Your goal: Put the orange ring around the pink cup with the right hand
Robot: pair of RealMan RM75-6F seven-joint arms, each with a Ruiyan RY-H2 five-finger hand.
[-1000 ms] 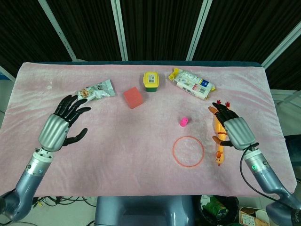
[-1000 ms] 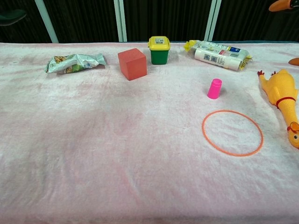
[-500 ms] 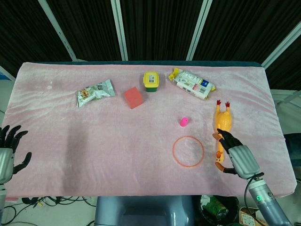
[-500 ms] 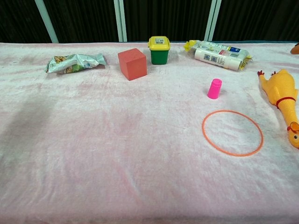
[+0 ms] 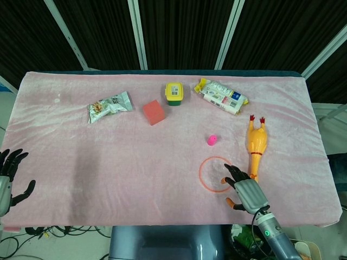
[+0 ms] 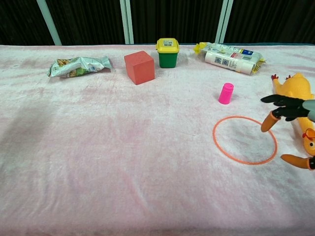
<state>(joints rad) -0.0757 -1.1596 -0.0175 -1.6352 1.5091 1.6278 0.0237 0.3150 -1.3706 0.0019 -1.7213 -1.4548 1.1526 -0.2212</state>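
Pink cloth covers the table [image 5: 81,162]. On it the orange ring [image 5: 217,174] lies flat, a little nearer than the pink cup [image 5: 211,140] and apart from it. Over the ring's right edge, the right hand [image 5: 246,192] is spread and holds nothing. At the far left edge, the left hand [image 5: 8,179] is spread too.

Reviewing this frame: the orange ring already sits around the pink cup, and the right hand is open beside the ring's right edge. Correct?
Not quite. The orange ring lies flat on the cloth in front of the pink cup, apart from it and enclosing nothing, as the head view shows. The rest holds: the right hand is open, fingers spread, at the ring's right edge.
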